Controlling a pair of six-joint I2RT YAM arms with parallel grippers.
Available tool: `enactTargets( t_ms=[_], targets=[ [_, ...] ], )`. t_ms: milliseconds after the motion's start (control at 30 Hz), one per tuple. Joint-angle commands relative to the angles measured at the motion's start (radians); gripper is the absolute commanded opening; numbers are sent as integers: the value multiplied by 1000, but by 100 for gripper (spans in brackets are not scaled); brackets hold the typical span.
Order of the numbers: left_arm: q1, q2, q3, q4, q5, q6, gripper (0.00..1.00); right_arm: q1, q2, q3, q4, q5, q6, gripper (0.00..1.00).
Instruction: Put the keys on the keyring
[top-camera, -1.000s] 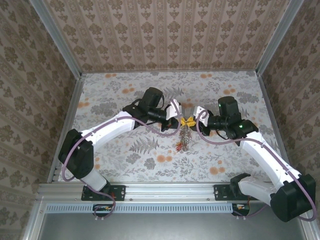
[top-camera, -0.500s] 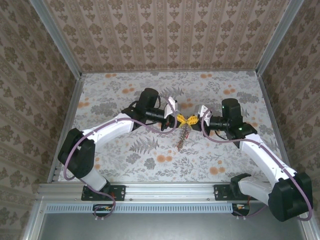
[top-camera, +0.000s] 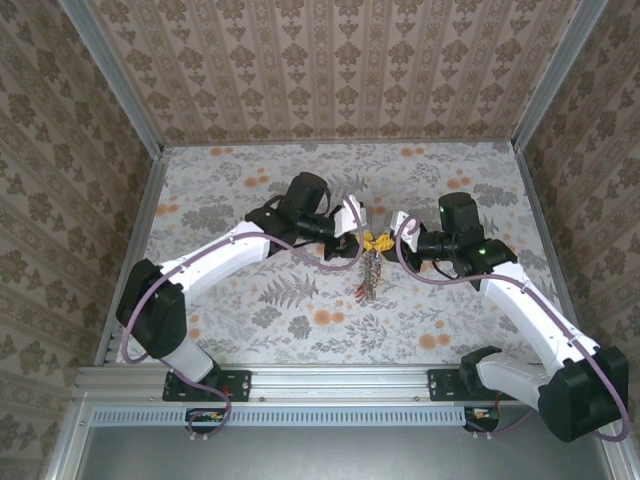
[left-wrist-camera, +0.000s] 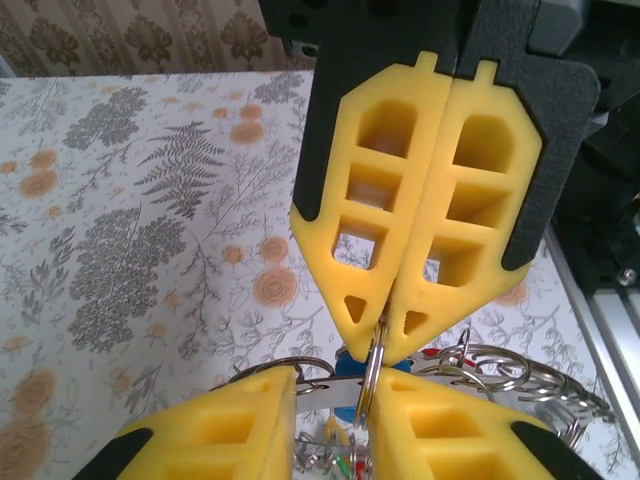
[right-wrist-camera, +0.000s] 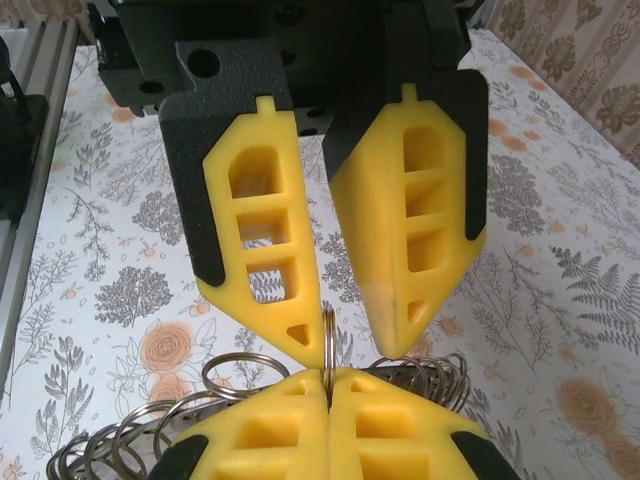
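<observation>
Top external view: the left gripper and the right gripper meet tip to tip at the middle of the flowered counter. The keyring trails down the frame from them in a bunch. In the right wrist view, the right gripper at the bottom edge is pressed closed on a thin loop of the keyring. The left gripper above it stands narrowly parted around that loop. In the left wrist view, a blue tag shows low at centre.
</observation>
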Motion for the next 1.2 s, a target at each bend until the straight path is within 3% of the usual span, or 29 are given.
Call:
enactTargets(
  t_ms=[0, 100, 233, 400, 567, 800, 1033, 1167],
  targets=[
    [-12, 24, 52, -78, -47, 62, 25, 17, 6, 56, -45, 9, -46, 0],
    [-17, 34, 61, -77, -36, 62, 20, 26, 6, 69, -60, 18, -54, 0],
    [-18, 37, 65, -83, -40, 67, 0, 41, 14, 101, -125, 51, -83, 5],
    [10, 5, 8, 50, 58, -13, 0, 32, -21, 42, -31, 46, -37, 11],
    [37, -33, -82, 261, 195, -123, 0, -34, -29, -56, 174, -96, 106, 22],
    [55, -44, -139, 425, 263, -220, 0, -66, 2, -135, 331, -170, 218, 20],
    [55, -46, -147, 418, 252, -226, 0, -67, -13, -147, 351, -149, 248, 16],
    [41, -47, -96, 238, 151, -121, 0, -67, -72, -146, 310, -68, 198, 18]
  ],
)
